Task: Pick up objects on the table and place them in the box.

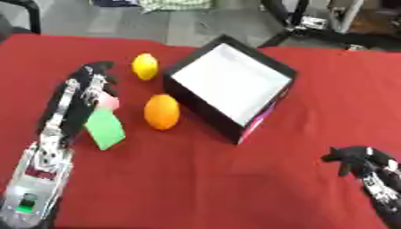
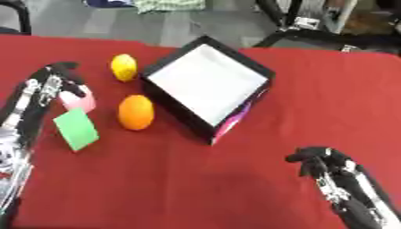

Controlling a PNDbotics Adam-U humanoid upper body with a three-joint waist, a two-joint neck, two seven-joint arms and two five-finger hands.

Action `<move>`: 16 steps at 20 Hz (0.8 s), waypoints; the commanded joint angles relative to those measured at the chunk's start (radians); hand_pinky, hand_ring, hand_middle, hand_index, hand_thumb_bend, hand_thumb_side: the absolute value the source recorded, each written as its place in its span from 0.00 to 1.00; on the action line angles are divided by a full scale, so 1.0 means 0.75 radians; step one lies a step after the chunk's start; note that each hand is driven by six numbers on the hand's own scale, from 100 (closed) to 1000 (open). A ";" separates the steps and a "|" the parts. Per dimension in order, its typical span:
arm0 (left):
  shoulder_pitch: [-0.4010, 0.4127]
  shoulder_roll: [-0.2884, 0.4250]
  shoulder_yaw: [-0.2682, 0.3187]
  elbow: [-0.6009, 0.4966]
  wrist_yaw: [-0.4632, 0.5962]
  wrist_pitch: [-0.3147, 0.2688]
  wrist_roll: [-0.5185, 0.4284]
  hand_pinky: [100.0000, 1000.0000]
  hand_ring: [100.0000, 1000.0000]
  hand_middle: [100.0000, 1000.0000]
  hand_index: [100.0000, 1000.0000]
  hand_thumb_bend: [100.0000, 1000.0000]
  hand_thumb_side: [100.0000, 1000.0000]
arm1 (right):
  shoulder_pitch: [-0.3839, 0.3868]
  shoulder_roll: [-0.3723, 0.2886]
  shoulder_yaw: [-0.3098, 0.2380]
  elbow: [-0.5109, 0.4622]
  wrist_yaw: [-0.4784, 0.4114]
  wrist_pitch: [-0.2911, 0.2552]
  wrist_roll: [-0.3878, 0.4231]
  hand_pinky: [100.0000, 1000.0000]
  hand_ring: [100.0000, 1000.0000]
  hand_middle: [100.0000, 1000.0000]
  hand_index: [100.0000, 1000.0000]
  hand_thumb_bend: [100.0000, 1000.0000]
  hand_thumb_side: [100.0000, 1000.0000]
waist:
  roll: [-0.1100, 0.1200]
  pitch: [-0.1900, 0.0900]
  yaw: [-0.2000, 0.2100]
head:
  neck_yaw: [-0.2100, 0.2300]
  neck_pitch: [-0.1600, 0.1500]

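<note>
In the left eye view the left hand [image 1: 87, 87] hangs above the red table [image 1: 196, 179], its fingers curled down over a small pink thing [image 1: 108, 102]; whether they grip it I cannot tell. A green card [image 1: 105, 129] lies just below the hand, an orange [image 1: 161, 112] to its right, a lemon [image 1: 145, 66] beyond its fingertips. The black box [image 1: 227, 85] with its white inside sits farther right.

In the right eye view the right hand [image 2: 317, 160] hangs above the table, well apart from the box, fingers curled, holding nothing.
</note>
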 commanded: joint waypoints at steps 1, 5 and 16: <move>-0.018 0.009 0.001 -0.018 0.009 0.000 -0.002 0.78 0.47 0.51 0.78 0.00 0.89 | -0.001 -0.004 -0.006 -0.032 0.005 -0.004 -0.003 1.00 0.69 0.35 0.65 0.00 0.47 | 0.004 -0.007 0.000 | -0.003 -0.001; -0.018 0.011 0.001 -0.020 0.006 0.000 -0.004 0.78 0.48 0.52 0.79 0.00 0.90 | -0.002 -0.005 -0.006 -0.032 0.006 -0.003 -0.003 1.00 0.69 0.35 0.65 0.00 0.46 | 0.004 -0.008 -0.001 | -0.007 -0.001; 0.086 0.572 0.011 -0.111 -0.483 0.052 -0.326 0.80 0.66 0.73 0.94 0.00 0.76 | -0.007 -0.012 0.000 -0.032 0.008 0.008 0.000 1.00 0.69 0.35 0.65 0.00 0.46 | 0.020 -0.013 -0.030 | -0.018 -0.001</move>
